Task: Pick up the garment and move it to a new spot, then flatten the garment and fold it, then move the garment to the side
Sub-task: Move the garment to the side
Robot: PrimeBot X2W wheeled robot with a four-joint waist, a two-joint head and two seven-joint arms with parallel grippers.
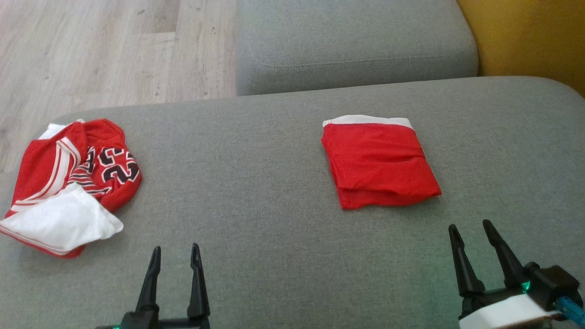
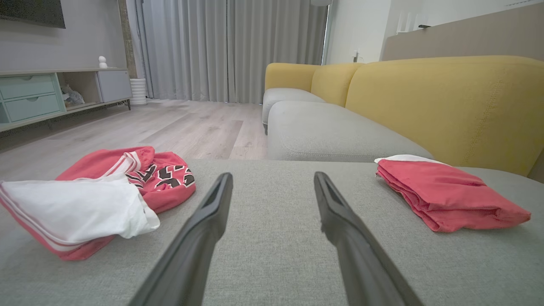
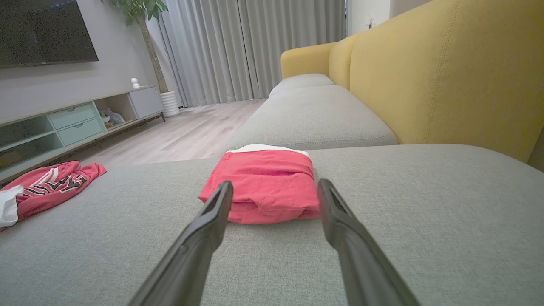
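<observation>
A crumpled red and white jersey (image 1: 73, 183) with black numbers lies in a heap at the left of the grey sofa seat (image 1: 256, 192); it is also seen as the jersey (image 2: 97, 199) and the jersey (image 3: 46, 187). A neatly folded red garment (image 1: 379, 162) with a white edge rests right of centre, seen too as the folded garment (image 2: 446, 195) and the folded garment (image 3: 263, 187). My left gripper (image 1: 176, 256) hovers open near the front edge, right of the jersey. My right gripper (image 1: 470, 230) is open just in front of the folded garment. Both hold nothing.
A second grey cushion (image 1: 352, 41) adjoins the seat at the back. The yellow sofa backrest (image 3: 446, 72) runs along the right. Wooden floor (image 1: 100, 50) lies beyond the seat's left and back edge. A TV cabinet (image 2: 46, 93) and curtains stand far off.
</observation>
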